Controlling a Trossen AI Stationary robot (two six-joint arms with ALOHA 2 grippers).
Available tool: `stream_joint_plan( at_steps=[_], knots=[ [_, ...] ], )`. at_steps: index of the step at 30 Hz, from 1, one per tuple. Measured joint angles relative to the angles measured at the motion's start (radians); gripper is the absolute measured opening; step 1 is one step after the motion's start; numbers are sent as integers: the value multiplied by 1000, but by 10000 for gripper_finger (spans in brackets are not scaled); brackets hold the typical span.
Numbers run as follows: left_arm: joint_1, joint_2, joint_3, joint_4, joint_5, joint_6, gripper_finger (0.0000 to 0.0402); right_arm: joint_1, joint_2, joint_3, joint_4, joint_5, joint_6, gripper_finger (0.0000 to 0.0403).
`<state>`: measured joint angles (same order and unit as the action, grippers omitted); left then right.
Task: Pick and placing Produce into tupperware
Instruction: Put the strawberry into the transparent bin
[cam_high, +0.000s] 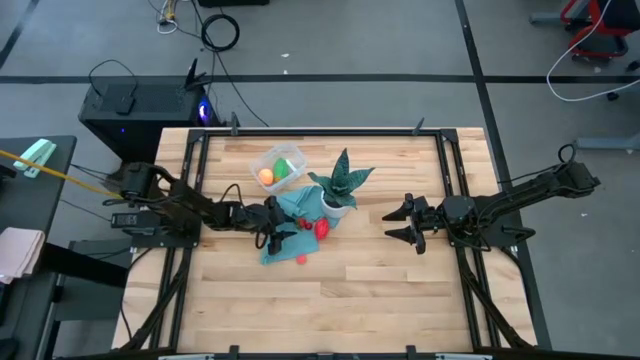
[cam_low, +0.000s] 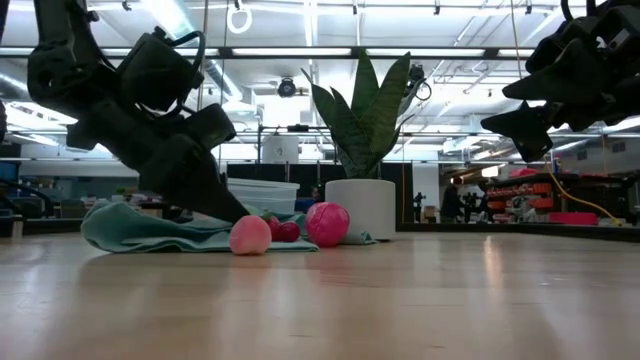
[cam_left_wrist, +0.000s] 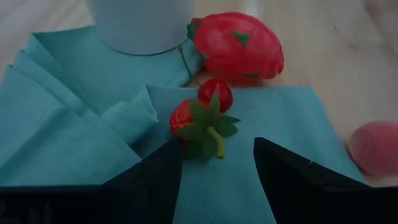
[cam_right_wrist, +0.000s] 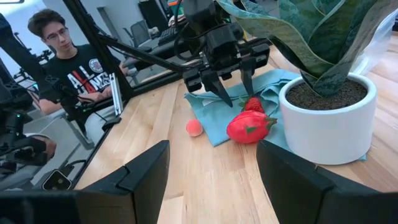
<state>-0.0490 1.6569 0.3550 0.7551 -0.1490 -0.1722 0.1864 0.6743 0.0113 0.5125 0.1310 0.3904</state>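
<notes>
Left gripper (cam_right_wrist: 231, 87) low over teal cloth (cam_left_wrist: 74, 143), fingers apart, straddling strawberry (cam_left_wrist: 198, 124) without touching it. Beyond: tiny red fruit (cam_left_wrist: 215, 94), then larger red fruit (cam_left_wrist: 236, 46) beside white pot (cam_left_wrist: 140, 25) (rim cut off). We see pink ball (cam_left_wrist: 376, 148) on counter (cam_high: 350, 290), half out of frame. Tupperware (cam_high: 280, 166) holds orange and green produce. Right gripper (cam_high: 410, 222) waits open, well apart.
</notes>
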Motion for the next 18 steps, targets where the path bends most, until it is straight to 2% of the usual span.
stream_joint_plan(
  at_steps=[18],
  knots=[
    [0, 0, 0, -4, 0, 1, 153, 0, 0, 0, 1, 0, 0, 246]
  ],
)
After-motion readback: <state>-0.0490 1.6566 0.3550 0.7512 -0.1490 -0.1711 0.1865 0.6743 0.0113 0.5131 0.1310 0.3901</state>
